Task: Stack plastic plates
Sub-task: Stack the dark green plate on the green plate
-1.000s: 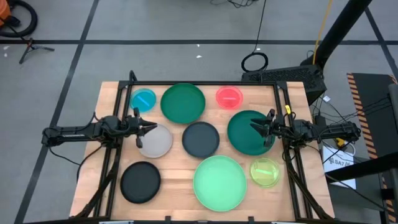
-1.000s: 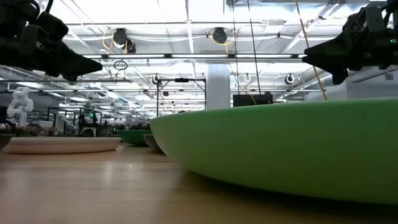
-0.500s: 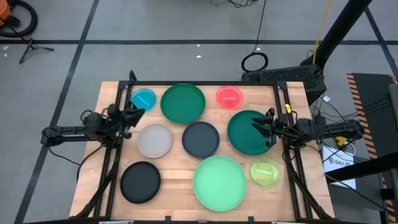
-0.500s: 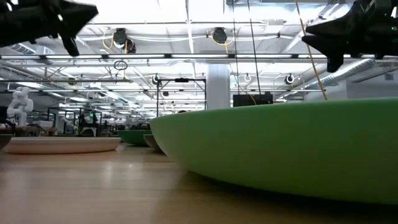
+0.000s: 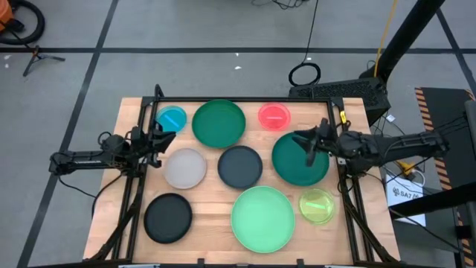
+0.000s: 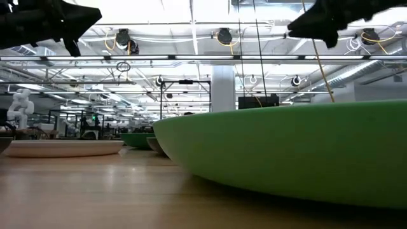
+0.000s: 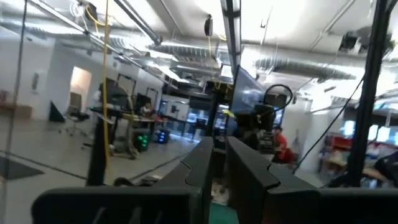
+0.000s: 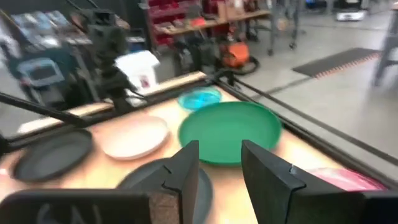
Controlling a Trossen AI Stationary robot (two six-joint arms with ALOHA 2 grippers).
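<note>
Both jaws narrowly parted, empty, above the plastic plates (image 5: 239, 165).

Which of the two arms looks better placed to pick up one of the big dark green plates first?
Probably the right. Its pincer hangs directly over the dark green plate at the table's right side, while the left pincer sits at the left edge, between the small blue plate and grey plate.

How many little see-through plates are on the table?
3: the blue plate at the far left corner, the pink plate near the far right, and the yellow-green plate near the front right. None looks hidden.
</note>
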